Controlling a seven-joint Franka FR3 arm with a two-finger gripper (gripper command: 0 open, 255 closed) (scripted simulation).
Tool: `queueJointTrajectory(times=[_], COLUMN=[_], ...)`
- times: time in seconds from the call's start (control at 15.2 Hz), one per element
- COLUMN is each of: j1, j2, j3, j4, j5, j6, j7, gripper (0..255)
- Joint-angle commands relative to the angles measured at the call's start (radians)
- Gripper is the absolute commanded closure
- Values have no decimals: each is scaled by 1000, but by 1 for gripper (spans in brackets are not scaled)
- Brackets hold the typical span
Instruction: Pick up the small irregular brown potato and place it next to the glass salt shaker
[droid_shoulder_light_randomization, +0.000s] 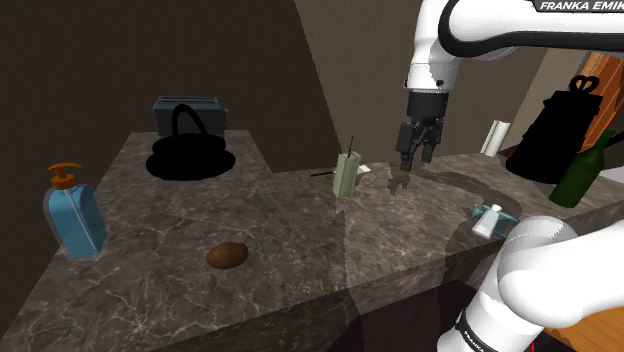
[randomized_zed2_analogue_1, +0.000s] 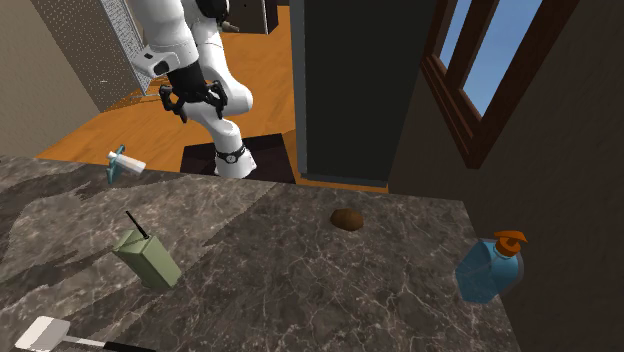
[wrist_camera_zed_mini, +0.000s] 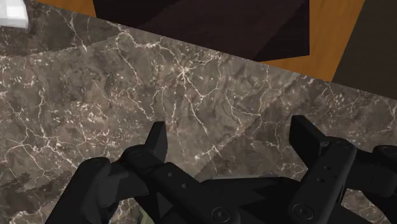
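- Pincer (droid_shoulder_light_randomization: 418, 152) hangs above the marble table (droid_shoulder_light_randomization: 300, 230), fingers spread wide with nothing between them.
- Potato (droid_shoulder_light_randomization: 228, 256): brown, resting on the table, well apart from the pincer toward the shoulder view's lower left. Its long axis runs roughly across that view, right end slightly higher.
- Arm (droid_shoulder_light_randomization: 480, 25) above the pincer reads "FRANKA EMIK".
- Green carton (droid_shoulder_light_randomization: 347, 172) with a straw stands just left of the pincer, between it and the potato.
- Salt shaker (droid_shoulder_light_randomization: 488, 218) lies lower right of the pincer.
- Blue soap dispenser (droid_shoulder_light_randomization: 73, 210) stands left of the potato in the shoulder view.
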Motion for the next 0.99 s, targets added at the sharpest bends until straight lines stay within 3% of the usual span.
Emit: queueJointTrajectory(times=[0.0,0.92], j1=[0,144], j2=[0,422], j3=[0,102], j4=[0,99], j5=[0,67], j6=[0,336], j7=[0,-88], gripper=[0,0])
